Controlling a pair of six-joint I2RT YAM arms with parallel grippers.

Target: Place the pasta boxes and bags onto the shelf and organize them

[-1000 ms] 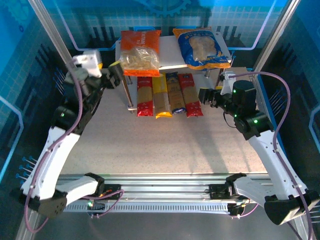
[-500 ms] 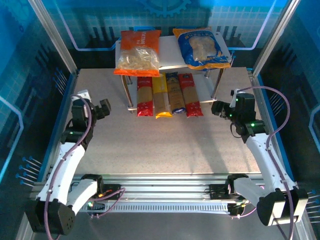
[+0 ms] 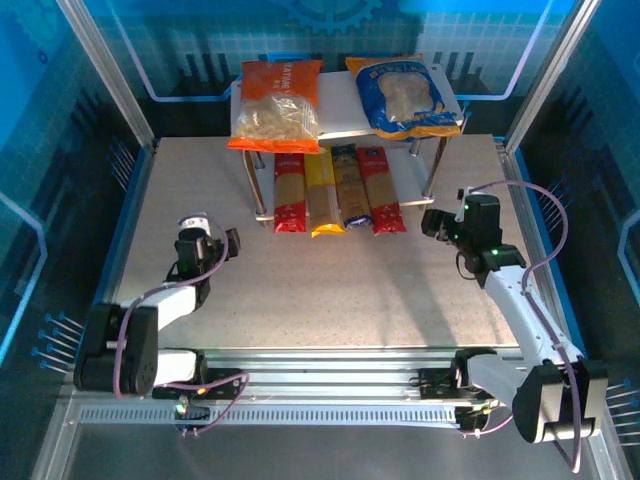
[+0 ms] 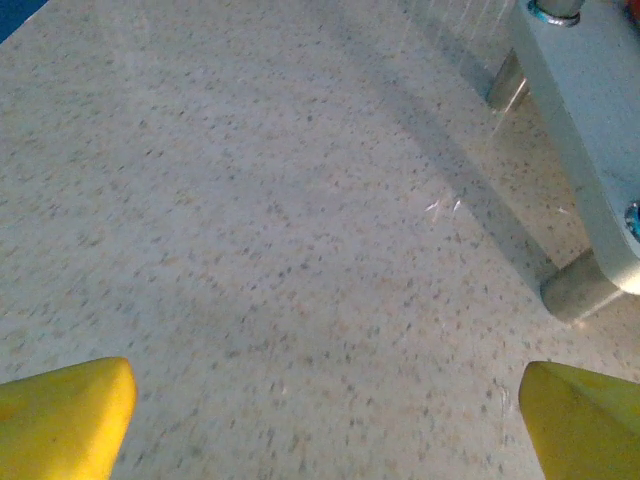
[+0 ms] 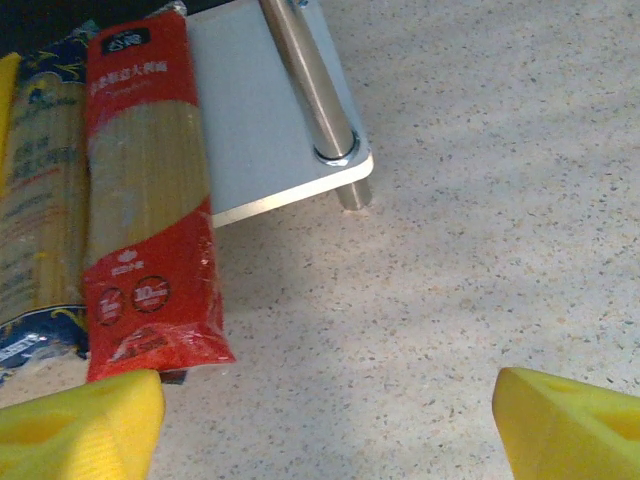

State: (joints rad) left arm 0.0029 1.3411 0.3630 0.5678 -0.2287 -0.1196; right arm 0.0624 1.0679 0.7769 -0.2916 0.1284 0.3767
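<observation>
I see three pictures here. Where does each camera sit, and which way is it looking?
Top external: above and behind the arms, looking down on the two-tier white-grey shelf; both arms, left gripper and right gripper show.
Left wrist: on the left arm, facing across the speckled table towards the shelf's corner; yellow fingertips at the bottom corners.
Right wrist: on the right arm, facing the rightmost red spaghetti pack; yellow fingertips likewise.
Shared: top and right wrist both show that red pack and the shelf.

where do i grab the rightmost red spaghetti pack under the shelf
Grip the long red spaghetti pack at its near end, which sticks out past the white-grey lower shelf board. Bring the right hand in from the open front, across its narrow width.
</observation>
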